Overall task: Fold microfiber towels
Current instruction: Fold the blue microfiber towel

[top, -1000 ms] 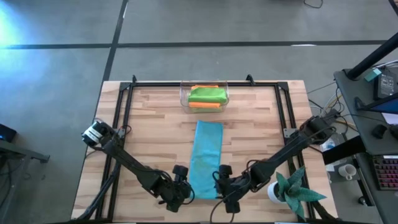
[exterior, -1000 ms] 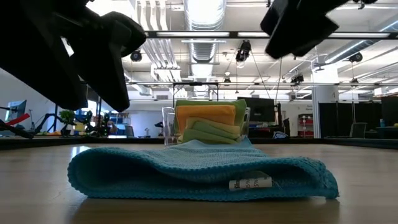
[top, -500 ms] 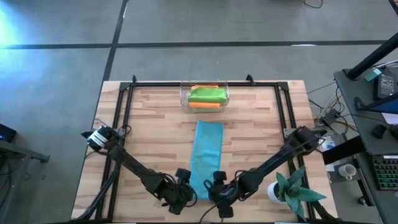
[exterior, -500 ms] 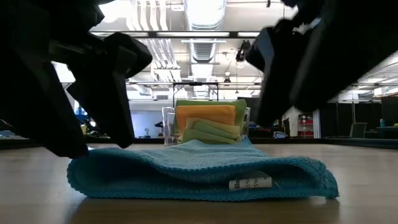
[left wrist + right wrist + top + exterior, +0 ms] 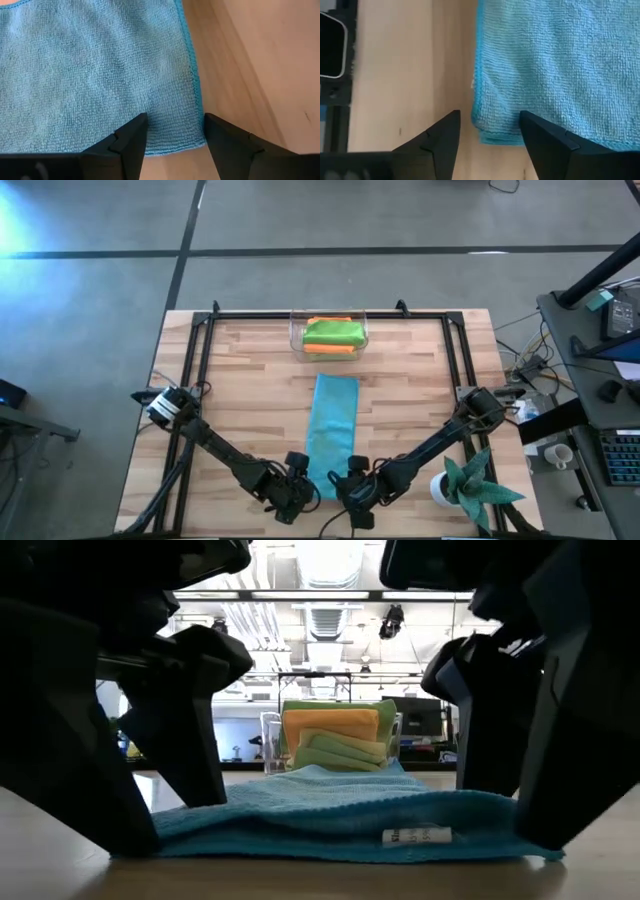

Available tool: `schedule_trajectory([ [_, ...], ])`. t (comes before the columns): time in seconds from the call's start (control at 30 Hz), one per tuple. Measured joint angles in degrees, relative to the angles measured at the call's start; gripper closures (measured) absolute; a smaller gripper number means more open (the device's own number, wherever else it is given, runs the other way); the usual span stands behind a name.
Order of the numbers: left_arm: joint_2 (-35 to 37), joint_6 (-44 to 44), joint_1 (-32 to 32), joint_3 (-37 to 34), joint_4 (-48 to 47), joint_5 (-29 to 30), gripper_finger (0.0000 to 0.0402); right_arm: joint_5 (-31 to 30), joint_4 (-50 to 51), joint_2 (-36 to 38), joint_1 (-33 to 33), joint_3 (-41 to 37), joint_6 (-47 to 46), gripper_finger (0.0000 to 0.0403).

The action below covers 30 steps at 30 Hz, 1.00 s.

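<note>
From above, the long light-blue microfiber towel point(image 5: 331, 433), folded into a strip, lies mid-table. The left gripper point(image 5: 299, 490) and right gripper point(image 5: 345, 486) are at its near corners. The clear bin of folded green and orange towels point(image 5: 329, 335) sits at the far edge.

At table level, the towel looks soft and limp; it should be pinched at the corners.

The wrist views show both sets of jaws spread, straddling a corner with nothing gripped.
</note>
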<state>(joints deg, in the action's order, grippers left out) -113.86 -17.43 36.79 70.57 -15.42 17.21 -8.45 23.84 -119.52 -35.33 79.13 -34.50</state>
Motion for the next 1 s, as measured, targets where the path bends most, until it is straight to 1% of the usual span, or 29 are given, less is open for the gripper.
schedule_trajectory([
  [0.13, 0.0, 0.0, -0.6, 0.0, 0.2, 0.0, 0.0221, -0.3, 0.0, 0.0, 0.2, -0.1, 0.3, 0.0228],
  [0.23, 0.0, 0.0, -1.0, -0.1, 0.2, 0.0, 0.0237, -0.6, 0.1, 0.0, 0.4, -0.2, 0.4, 0.0260],
  [0.43, -0.1, 0.2, -1.7, -0.1, 0.0, 0.2, 0.0305, -0.6, 0.2, 0.0, 0.4, -0.2, 0.4, 0.0331],
  [0.63, -0.1, 0.2, -1.9, -0.1, -0.2, 0.5, 0.0375, -0.6, 0.2, 0.0, 0.4, -0.2, 0.4, 0.0384],
  [0.73, 0.2, 0.2, -1.9, -0.1, -0.2, 0.3, 0.0396, -0.3, 0.3, 0.0, 0.4, -0.2, 0.4, 0.0392],
  [0.87, 1.7, 0.1, -1.9, 0.0, -1.9, -0.9, 0.0396, 1.5, 2.3, 0.7, 0.4, 1.0, 0.3, 0.0393],
  [1.0, 4.8, -0.1, -2.0, 0.0, -1.8, -2.3, 0.0396, 2.1, 4.7, 2.7, 0.4, 2.6, -0.4, 0.0393],
])
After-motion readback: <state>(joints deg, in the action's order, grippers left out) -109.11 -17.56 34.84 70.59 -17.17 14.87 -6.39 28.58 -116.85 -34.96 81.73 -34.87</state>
